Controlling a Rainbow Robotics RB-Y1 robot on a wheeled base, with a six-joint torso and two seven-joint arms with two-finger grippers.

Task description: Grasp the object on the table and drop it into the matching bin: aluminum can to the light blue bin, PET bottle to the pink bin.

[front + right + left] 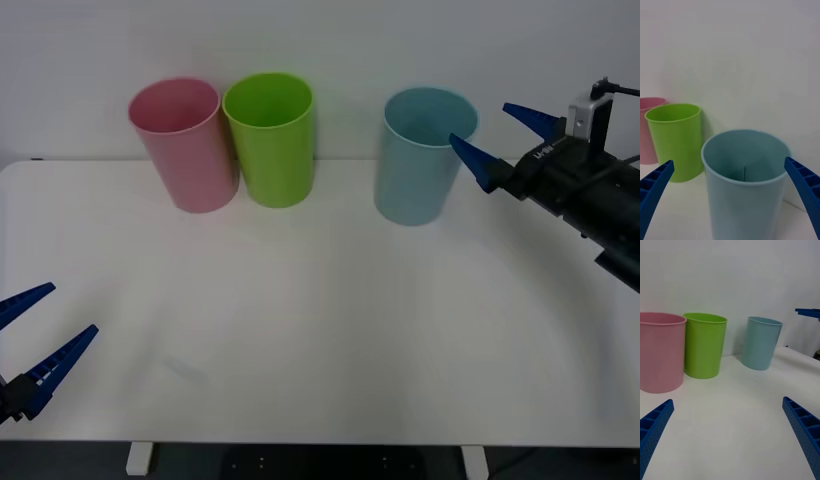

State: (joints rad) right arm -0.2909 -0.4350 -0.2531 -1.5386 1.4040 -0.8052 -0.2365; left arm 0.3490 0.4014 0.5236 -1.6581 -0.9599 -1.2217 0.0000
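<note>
Hovering just beside the rim of the light blue bin (424,155), the right hand (500,140) has its fingers spread wide and holds nothing. Whether the can lies inside that bin cannot be told. The left hand (35,335) waits open high over the counter (320,320), well apart from the pink bin (185,145).

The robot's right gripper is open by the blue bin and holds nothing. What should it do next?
Probably pull the right gripper back from the light blue bin. It is open, holds nothing and sits beside the bin's rim, so a drop there looks done. No can lies on the table. The left gripper waits open at the near edge.
</note>
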